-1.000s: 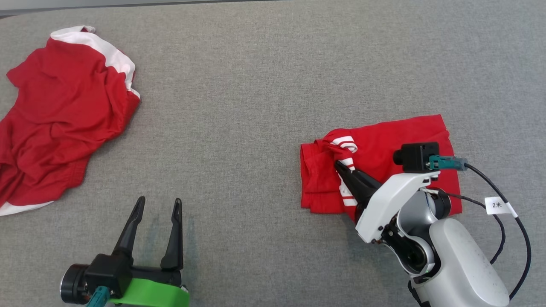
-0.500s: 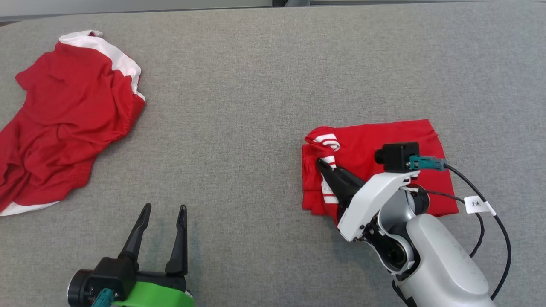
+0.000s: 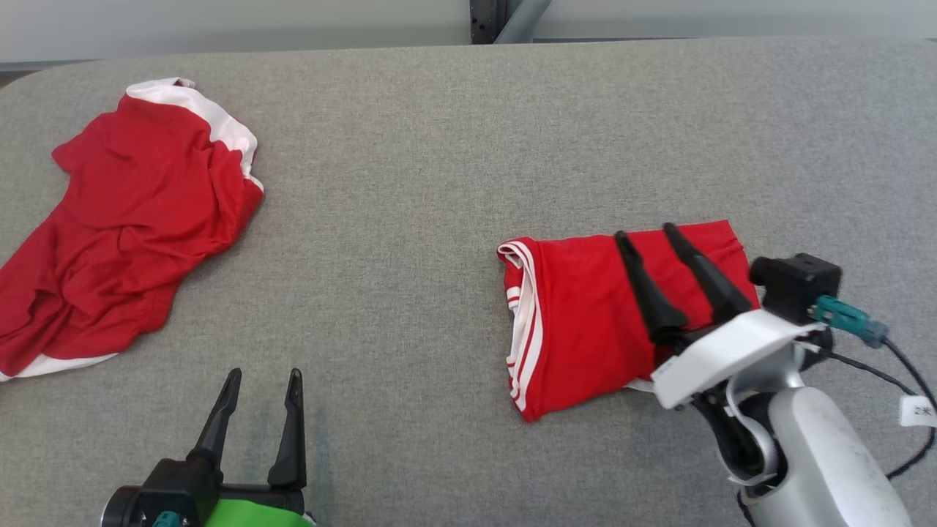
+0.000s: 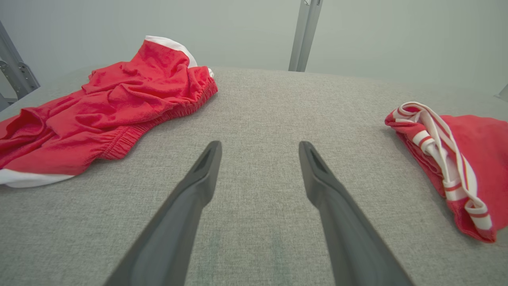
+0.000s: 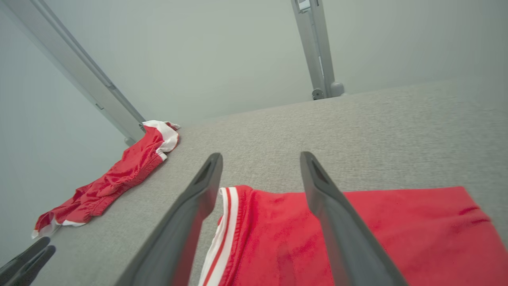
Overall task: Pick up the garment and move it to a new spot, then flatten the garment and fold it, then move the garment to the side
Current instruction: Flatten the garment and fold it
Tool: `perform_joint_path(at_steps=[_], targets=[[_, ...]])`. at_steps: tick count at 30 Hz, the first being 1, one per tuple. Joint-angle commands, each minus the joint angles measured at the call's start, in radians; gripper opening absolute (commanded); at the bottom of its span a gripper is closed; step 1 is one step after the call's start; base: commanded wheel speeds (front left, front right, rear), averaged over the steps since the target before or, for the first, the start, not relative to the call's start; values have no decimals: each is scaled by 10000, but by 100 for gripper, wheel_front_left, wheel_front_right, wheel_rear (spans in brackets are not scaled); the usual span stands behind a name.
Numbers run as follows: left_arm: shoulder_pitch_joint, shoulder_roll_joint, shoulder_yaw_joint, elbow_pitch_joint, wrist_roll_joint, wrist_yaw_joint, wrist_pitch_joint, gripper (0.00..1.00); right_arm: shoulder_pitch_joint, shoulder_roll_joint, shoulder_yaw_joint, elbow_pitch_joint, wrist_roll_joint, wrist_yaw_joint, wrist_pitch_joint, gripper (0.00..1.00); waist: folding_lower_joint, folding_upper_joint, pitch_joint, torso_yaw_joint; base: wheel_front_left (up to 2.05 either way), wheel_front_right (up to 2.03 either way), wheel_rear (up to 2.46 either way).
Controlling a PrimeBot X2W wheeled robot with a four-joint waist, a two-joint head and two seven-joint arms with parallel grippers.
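Note:
The folded red garment (image 3: 578, 322) with white-striped edges lies flat on the grey table at the right, also seen in the left wrist view (image 4: 476, 151) and the right wrist view (image 5: 397, 230). My right gripper (image 3: 644, 231) hovers over its right half, open, with nothing between its fingers (image 5: 260, 155). My left gripper (image 3: 264, 372) rests low near the front left, open and empty (image 4: 260, 145), well apart from the garment.
A second red garment (image 3: 132, 219) with white trim lies crumpled at the far left (image 4: 111, 115) (image 5: 119, 178). The grey padded table (image 3: 439, 183) stretches between the two. Metal frame posts (image 3: 498, 20) stand behind the far edge.
My right gripper has let go of the striped edge, opened, and swung up and to the right over the garment. The fold now lies flatter. The head camera has tilted.

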Motion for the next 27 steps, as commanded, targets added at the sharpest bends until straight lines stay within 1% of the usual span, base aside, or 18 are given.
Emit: perform_joint_path(at_steps=[1, 5, 9, 10, 12, 15, 18, 19, 23, 27], targets=[[126, 13, 61, -11, -25, -32, -29, 100, 305, -104, -322, -199, -231, 4, -241, 100, 0, -1, -181, -29, 0, 0, 0], [301, -2, 62, 44, -42, -32, -29, 100, 1005, -585, -1507, -564, -1264, 4, -1027, 100, 0, -1, -439, -32, 0, 0, 0], [413, -7, 87, 36, -149, 30, -29, 100, 1639, -688, -2572, -312, -2139, 4, -1929, 100, 0, -1, -667, -29, 0, 0, 0], [413, -7, 87, 36, -149, 30, -29, 100, 1639, -688, -2572, -312, -2139, 4, -1929, 100, 0, -1, -667, -29, 0, 0, 0], [457, -8, 91, 15, -188, 74, -29, 100, 1886, -833, -2888, -36, -2638, 4, -2408, 100, 0, -1, -745, -40, 0, 0, 0], [476, -7, 126, 3, -164, 148, -28, 100, 2132, -726, -3339, 452, -3228, 2, -2879, 100, 0, -1, -873, -41, 0, 0, 0], [552, -6, 206, 44, -138, 167, -29, 100, 2382, -630, -3723, 877, -3779, 1, -3053, 100, 0, -1, -1035, -22, 0, 0, 0], [592, -6, 241, 66, -154, 203, -29, 100, 2399, -623, -3832, 832, -3950, 1, -3062, 100, 0, -1, -1102, -10, 0, 0, 0], [704, -5, 387, 240, -181, 256, -29, 100, 2867, -336, -4203, 541, -4047, 1, -3052, 100, 0, -1, -1366, 45, 0, 0, 0], [841, -6, 432, 354, -255, 313, -28, 100, 3309, -193, -4420, 548, -3988, -1, -3054, 100, 0, -1, -1597, 78, 0, 0, 0]])
